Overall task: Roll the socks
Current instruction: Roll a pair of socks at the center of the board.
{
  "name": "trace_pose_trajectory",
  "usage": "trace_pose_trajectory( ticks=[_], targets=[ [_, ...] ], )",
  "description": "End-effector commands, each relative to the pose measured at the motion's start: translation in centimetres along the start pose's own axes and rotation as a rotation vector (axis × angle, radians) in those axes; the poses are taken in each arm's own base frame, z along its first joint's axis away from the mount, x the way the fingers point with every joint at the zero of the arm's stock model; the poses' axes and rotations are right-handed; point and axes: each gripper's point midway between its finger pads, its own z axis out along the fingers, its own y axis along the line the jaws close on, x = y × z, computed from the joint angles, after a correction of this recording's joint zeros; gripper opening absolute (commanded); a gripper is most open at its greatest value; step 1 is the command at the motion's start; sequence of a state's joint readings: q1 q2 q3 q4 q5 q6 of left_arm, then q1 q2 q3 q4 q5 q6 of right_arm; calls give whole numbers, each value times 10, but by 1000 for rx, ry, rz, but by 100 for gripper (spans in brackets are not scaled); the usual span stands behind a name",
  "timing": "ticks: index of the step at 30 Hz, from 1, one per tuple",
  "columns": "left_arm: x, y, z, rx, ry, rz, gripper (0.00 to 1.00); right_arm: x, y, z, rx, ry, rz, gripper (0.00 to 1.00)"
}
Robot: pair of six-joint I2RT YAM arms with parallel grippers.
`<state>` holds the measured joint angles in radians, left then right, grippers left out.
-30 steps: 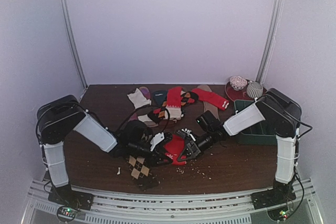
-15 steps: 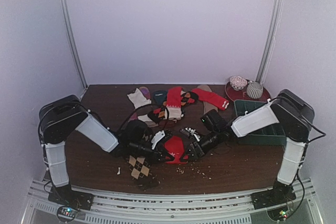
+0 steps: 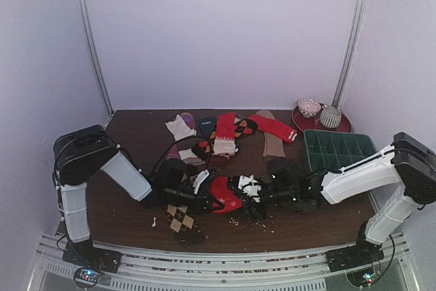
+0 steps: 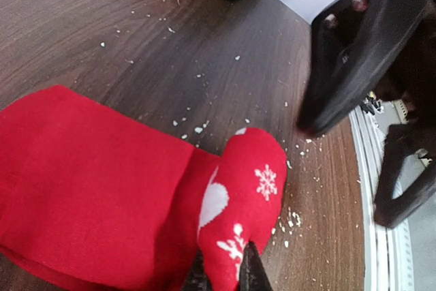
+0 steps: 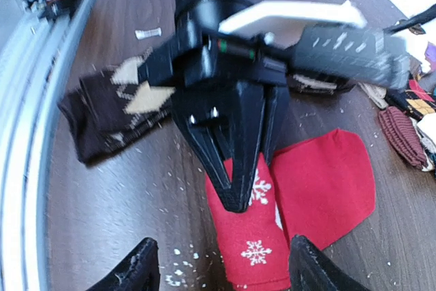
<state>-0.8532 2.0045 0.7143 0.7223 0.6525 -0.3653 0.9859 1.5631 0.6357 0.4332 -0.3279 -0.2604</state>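
A red sock (image 4: 102, 189) with white snowflakes lies folded on the dark wooden table (image 3: 122, 202), and also shows from above as the red sock (image 3: 228, 199) and the red sock (image 5: 320, 182). My left gripper (image 4: 223, 272) is shut, pinching the folded toe part of it; the left gripper (image 5: 238, 195) reaches in from the left side. My right gripper (image 5: 221, 274) stands open just short of the sock's end, nothing between its fingers; the right gripper (image 3: 246, 191) faces the left gripper (image 3: 208, 199). A dark brown argyle sock (image 3: 180, 217) lies crumpled near the front edge, under the left arm, and appears as the brown argyle sock (image 5: 102, 117).
A heap of assorted socks (image 3: 221, 134) lies at the back middle. A green compartment tray (image 3: 338, 149) sits at the right, with a red plate (image 3: 300, 122) holding two rolled socks behind it. White crumbs (image 4: 289, 219) dot the wood around the red sock.
My right gripper has opened and let go of the red sock, and that arm has dropped low and stretched out. My left gripper has closed on the sock's fold.
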Motion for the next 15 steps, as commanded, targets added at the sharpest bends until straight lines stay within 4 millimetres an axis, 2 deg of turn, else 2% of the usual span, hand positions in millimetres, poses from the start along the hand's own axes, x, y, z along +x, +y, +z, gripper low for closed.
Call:
trace_pose_trajectory(
  ticks=[1, 9, 15],
  targets=[
    [100, 25, -10, -114, 277, -234, 0, 4, -18, 17, 103, 38, -152, 66],
    [104, 23, -12, -107, 282, -236, 0, 24, -18, 34, 88, 97, -165, 64],
    [107, 21, -13, -93, 290, -229, 0, 40, -18, 43, 84, 139, -137, 51]
  ],
)
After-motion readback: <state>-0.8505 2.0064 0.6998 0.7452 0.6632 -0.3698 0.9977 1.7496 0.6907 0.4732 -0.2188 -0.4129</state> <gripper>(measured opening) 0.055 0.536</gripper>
